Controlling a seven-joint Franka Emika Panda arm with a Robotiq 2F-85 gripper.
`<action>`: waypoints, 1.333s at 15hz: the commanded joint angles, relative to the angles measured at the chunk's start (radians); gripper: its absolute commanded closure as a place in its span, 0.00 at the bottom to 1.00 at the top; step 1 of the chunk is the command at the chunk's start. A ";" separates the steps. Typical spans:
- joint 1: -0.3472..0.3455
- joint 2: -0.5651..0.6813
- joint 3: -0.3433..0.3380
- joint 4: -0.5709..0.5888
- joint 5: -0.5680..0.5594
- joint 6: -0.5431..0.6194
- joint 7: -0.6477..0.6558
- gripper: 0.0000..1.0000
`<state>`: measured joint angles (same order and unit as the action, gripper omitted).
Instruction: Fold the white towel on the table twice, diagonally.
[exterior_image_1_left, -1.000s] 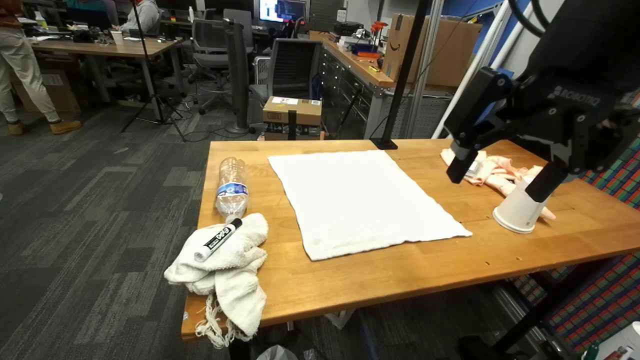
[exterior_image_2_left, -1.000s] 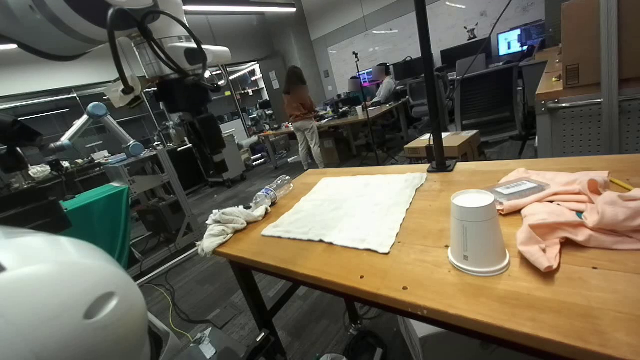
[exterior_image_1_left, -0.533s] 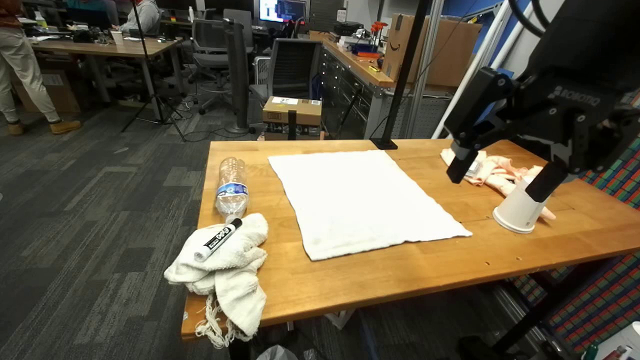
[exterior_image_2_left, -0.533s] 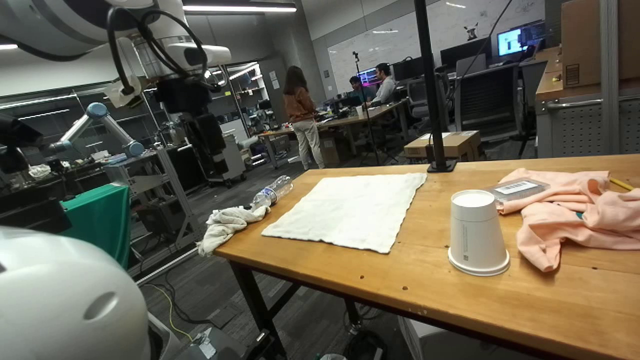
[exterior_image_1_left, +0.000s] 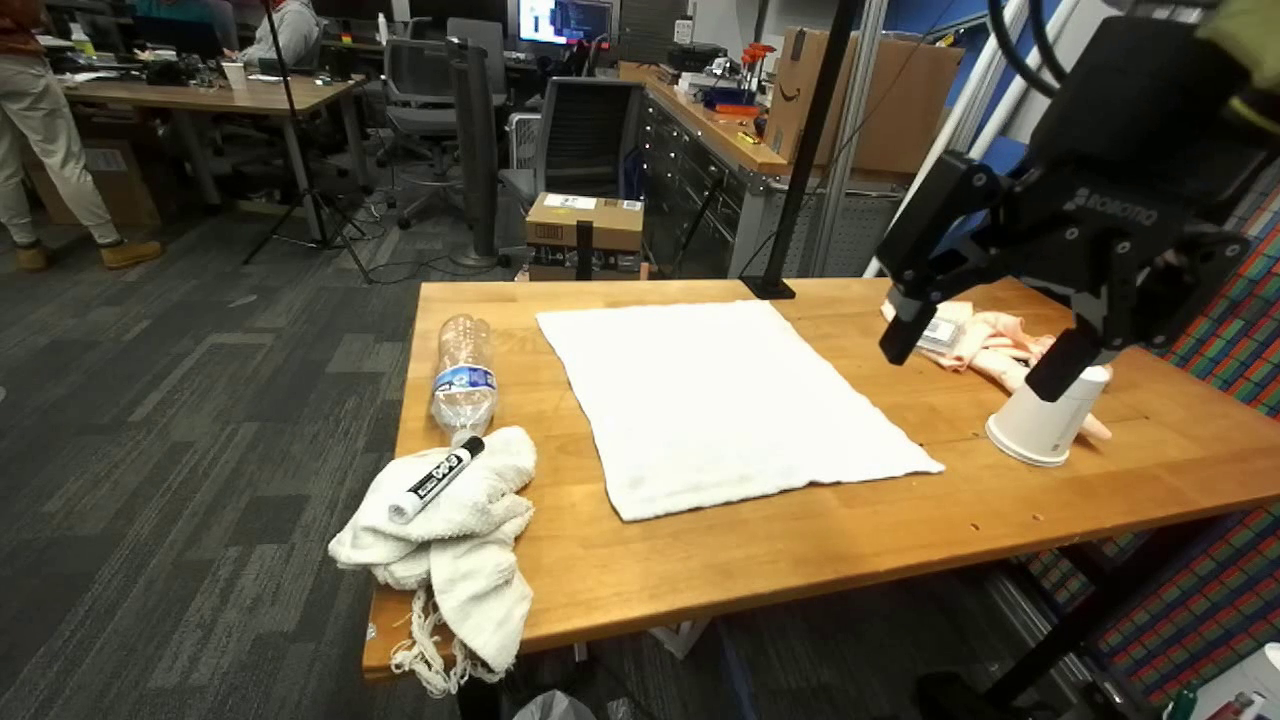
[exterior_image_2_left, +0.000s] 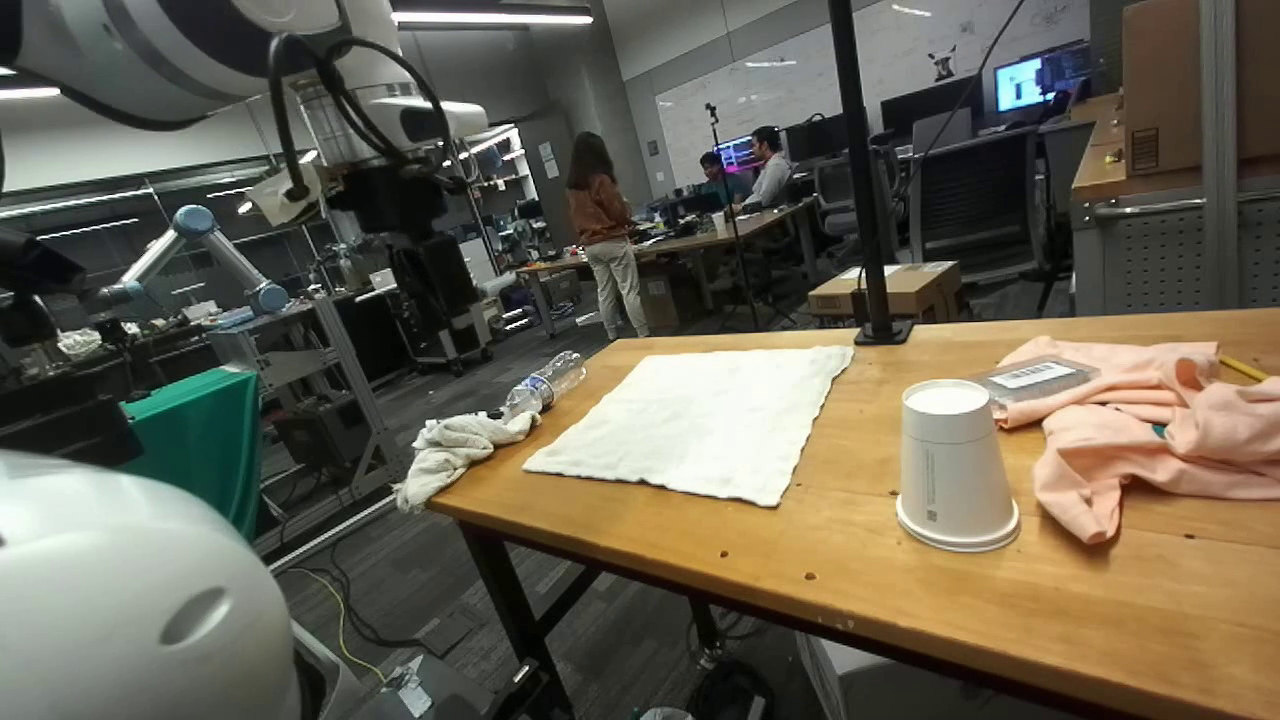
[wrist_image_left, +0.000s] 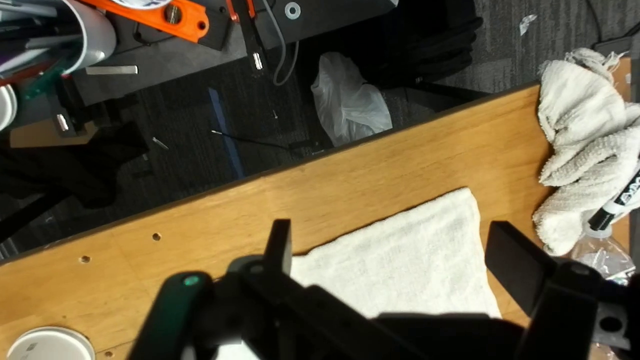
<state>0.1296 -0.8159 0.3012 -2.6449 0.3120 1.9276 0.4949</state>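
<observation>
The white towel (exterior_image_1_left: 735, 405) lies flat and unfolded on the wooden table (exterior_image_1_left: 800, 545), roughly square, in both exterior views (exterior_image_2_left: 700, 425). In the wrist view one towel corner (wrist_image_left: 400, 270) shows between the fingers; the gripper hides the lower part. My gripper (exterior_image_1_left: 978, 358) is open and empty, held well above the table. It also shows side-on in an exterior view (exterior_image_2_left: 455, 335). In the wrist view the two fingertips (wrist_image_left: 392, 240) are wide apart, with towel and table seen far below between them.
A crumpled off-white cloth (exterior_image_1_left: 450, 540) with a marker (exterior_image_1_left: 436, 480) on it lies at a table corner beside a plastic bottle (exterior_image_1_left: 465, 375). An upturned white cup (exterior_image_2_left: 955, 470), pink cloth (exterior_image_2_left: 1140, 440) and clear case (exterior_image_2_left: 1040, 378) lie opposite. A black post (exterior_image_2_left: 868, 200) stands at the table edge.
My gripper has shifted a little toward the towel side, leftward in an exterior view where it shows large, and slightly down. It stays open. The towel has not moved.
</observation>
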 joint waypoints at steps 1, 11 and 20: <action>-0.022 0.061 -0.039 -0.015 0.002 0.132 -0.075 0.00; -0.094 0.244 -0.147 -0.057 -0.087 0.511 -0.208 0.00; -0.159 0.410 -0.175 -0.054 -0.220 0.661 -0.205 0.00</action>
<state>-0.0107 -0.4535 0.1363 -2.7057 0.1298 2.5339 0.2889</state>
